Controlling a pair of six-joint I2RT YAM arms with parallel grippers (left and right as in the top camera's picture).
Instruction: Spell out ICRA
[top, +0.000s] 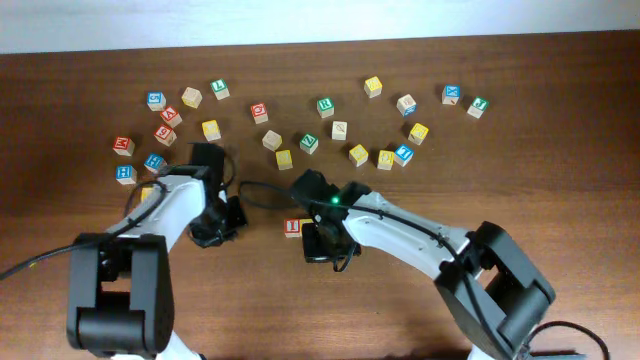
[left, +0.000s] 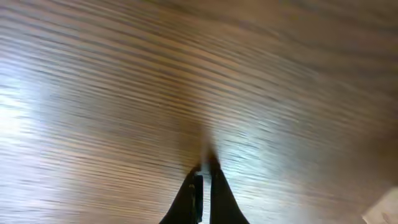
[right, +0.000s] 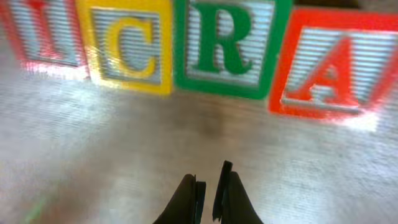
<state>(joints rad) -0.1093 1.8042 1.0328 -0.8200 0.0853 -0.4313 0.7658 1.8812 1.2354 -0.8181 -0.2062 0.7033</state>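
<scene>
Starting at your right gripper (right: 208, 171), what should you read first? (A)

Its jaws are pressed together on nothing, low over the table (right: 124, 143). Your left gripper (left: 205, 165) is likewise pinched closed and empty, over bare wood. (B)

And just beyond the right fingertips? (A)

You face a row spelling the word: red I (right: 40, 31), yellow C (right: 127, 43), green R (right: 227, 43), red A (right: 329, 62). The A looks slightly turned; whether it touches the R you cannot tell. From overhead only the I and part of the C show, beside your right arm. (B)

How would they handle? (A)

Judge them light, stiff wood with smooth painted faces. If you straighten one, pinch two opposite side faces from above, because a sideways nudge would likely slide it and its neighbours. (B)

And the surroundings? (A)

The tabletop is dark, glossy wood grain. Spare cubes (top: 325, 106) lie scattered toward its far side, and only a pale band (top: 320, 20) shows beyond the edge. (B)
</scene>
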